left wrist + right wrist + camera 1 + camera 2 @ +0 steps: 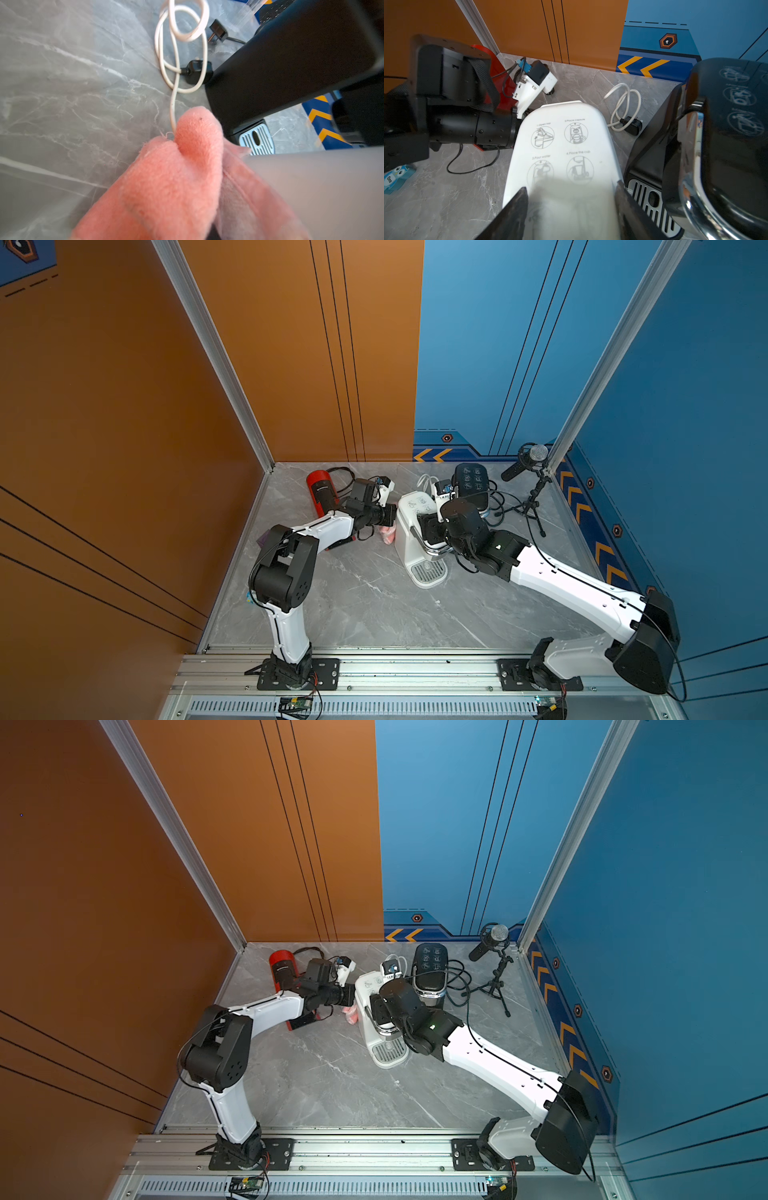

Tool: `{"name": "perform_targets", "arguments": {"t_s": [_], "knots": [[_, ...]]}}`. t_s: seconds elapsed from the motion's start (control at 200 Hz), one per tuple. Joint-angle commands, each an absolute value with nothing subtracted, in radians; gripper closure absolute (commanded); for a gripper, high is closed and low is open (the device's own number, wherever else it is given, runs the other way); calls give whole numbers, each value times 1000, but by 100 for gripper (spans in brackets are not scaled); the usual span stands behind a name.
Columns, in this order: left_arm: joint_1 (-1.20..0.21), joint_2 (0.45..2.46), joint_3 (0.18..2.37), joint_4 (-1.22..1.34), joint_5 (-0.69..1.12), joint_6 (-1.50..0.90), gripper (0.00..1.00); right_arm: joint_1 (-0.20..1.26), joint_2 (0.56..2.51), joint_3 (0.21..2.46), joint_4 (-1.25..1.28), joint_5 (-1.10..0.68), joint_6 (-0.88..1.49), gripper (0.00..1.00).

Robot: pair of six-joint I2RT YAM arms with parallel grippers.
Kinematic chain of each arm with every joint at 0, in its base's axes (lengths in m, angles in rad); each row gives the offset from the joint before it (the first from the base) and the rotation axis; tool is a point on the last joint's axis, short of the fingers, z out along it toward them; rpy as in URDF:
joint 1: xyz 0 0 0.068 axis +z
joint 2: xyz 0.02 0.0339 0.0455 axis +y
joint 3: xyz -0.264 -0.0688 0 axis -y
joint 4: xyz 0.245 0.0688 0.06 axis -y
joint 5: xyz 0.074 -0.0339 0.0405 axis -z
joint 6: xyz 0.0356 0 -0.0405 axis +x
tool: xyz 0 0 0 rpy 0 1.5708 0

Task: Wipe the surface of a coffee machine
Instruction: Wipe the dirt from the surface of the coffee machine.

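Observation:
A white coffee machine [409,526] [368,990] stands mid-table, its lid printed with instruction pictures [562,145]. My right gripper [427,527] [380,1011] [571,199] reaches over the lid from the front right and is part open at the machine, one dark finger on each side of its top. My left gripper [388,526] [192,228] is shut on a pink cloth [387,534] [351,1016] [176,176]. The cloth bunches against the machine's left side, seen as a blurred pale wall [311,187]. It hides the left fingers.
A black coffee machine [471,485] [726,124] stands close on the right of the white one. A red machine [320,489] lies at the back left. A microphone on a tripod [534,472] fills the back right corner. A white cable [623,104] and plugs lie behind.

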State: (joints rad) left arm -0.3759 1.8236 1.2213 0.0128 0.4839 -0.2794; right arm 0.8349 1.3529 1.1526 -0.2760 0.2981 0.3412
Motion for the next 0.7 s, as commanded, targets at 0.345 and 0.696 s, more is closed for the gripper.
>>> {"name": "perform_targets", "arguments": {"t_s": [0.345, 0.696], "knots": [[-390, 1611, 1344, -90, 668, -271, 100, 787, 1242, 1082, -567, 234, 385, 31], [-405, 1530, 1191, -103, 374, -262, 100, 773, 1193, 1057, -596, 264, 377, 31]]}}
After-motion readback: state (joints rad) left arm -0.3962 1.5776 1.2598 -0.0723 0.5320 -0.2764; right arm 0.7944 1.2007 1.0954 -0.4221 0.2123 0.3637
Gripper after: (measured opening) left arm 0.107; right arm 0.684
